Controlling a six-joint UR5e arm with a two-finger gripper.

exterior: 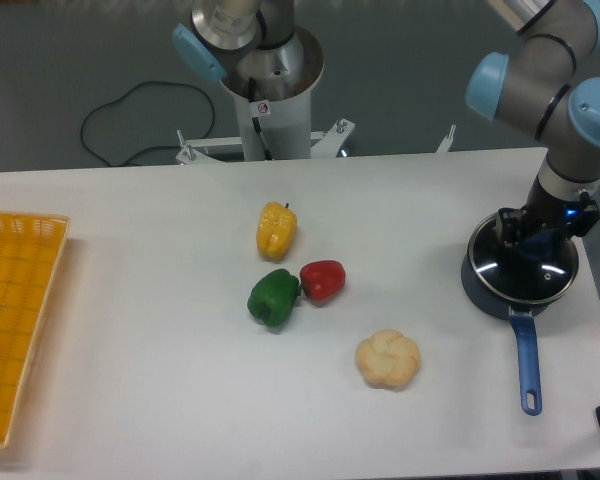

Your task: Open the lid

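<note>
The dark saucepan (473,287) with a blue handle (525,360) stands at the right of the white table. The round glass lid (525,276) with a metal rim sits over it, shifted slightly up and to the right, so a crescent of the pan's left wall shows. My gripper (535,240) comes down on the lid's centre and is shut on its knob. The fingers hide the blue knob itself.
A yellow pepper (276,229), a green pepper (273,297) and a red pepper (323,280) lie mid-table. A pale bun (388,359) lies in front of them. An orange basket (15,320) is at the left edge. The arm's base (270,80) stands at the back.
</note>
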